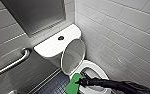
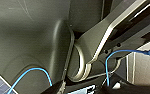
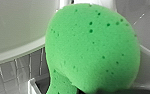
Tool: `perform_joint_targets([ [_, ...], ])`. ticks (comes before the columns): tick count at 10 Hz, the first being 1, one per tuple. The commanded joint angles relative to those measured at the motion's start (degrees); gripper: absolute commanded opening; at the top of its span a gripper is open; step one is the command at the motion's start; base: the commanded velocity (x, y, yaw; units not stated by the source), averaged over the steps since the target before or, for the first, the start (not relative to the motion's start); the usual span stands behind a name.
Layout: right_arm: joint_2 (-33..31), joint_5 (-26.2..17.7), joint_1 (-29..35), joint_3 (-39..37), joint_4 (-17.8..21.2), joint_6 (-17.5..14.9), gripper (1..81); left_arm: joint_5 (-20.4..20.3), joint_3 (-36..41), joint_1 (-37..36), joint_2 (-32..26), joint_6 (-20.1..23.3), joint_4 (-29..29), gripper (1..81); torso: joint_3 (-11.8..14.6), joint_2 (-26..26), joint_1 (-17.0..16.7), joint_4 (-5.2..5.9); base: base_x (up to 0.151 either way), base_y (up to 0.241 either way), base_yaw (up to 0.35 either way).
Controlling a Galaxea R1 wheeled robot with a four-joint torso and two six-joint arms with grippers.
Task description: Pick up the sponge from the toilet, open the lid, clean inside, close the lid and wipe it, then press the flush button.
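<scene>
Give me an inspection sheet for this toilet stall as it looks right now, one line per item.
Surface: white tank top, with the flush button at its centre.
Job's things: toilet with the lid raised, leaning back toward the tank; green sponge at the bowl's near rim.
Clutter: nothing seen.
Grippers: right gripper shut on the sponge, its arm coming in from the lower right of the head view.
Cables: blue cables looping beside the robot's own parts in the left wrist view.
Surroundings: pale tiled walls, metal grab bar, dark tiled floor, grey panel above the tank.
</scene>
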Motion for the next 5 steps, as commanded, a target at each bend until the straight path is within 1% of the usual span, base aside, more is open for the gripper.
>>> perform_joint_targets([
  [1,-1.6,-1.5,3.6,2.7,0.8,0.4,1.0,4.5,1.0,1.8,-0.7,-0.1,0.1,81.1,0.0,0.0,0.0,0.00,0.000,0.000,0.000],
  [2,-3.4,-1.4,2.8,4.4,0.9,0.4,1.0,4.5,1.0,1.8,-0.7,0.0,0.1,81.1,0.0,0.0,0.0,0.00,0.000,0.000,0.000],
  [5,-11.6,3.3,0.5,13.9,0.5,0.4,1.0,4.5,1.4,1.8,-0.6,0.0,0.4,81.1,0.0,0.0,0.0,0.00,0.000,0.000,0.000],
])
